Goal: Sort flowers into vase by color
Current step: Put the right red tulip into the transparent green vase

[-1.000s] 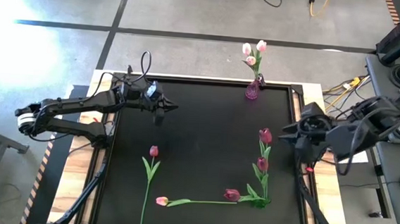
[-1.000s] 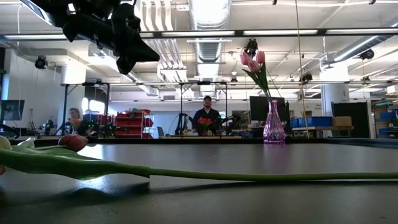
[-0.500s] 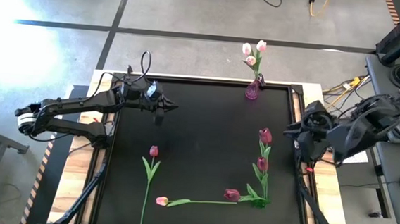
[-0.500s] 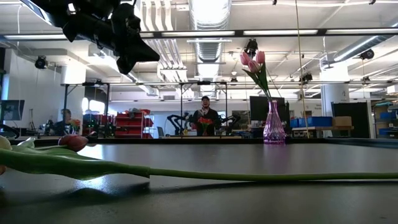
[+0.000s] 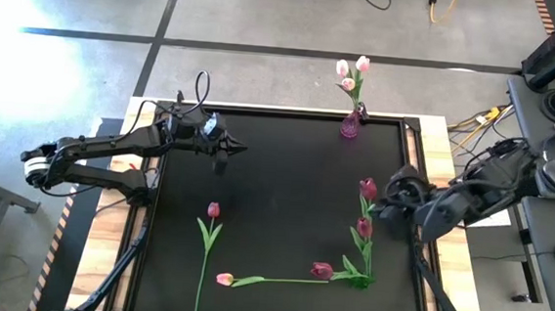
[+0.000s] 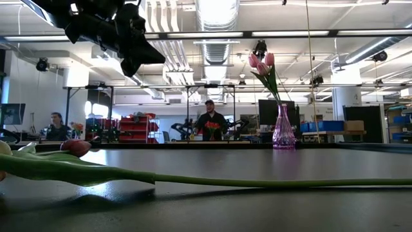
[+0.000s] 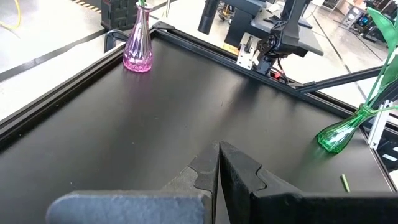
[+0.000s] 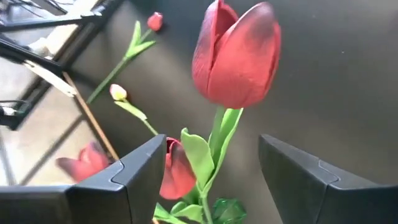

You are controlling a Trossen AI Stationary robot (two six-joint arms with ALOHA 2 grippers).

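Where matte black table, glossy maroon tulip.

Two loose long-stemmed artificial tulips on the black table: one dark magenta, one pale pink. One pink glass vase holds three pale pink tulips.

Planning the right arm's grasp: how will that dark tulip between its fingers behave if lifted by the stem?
The dark tulip probably droops head-first: a big head on a thin stem. It looks light, likely artificial. Its leaves may snag the neighbouring tulip. The right gripper is open around the stem.
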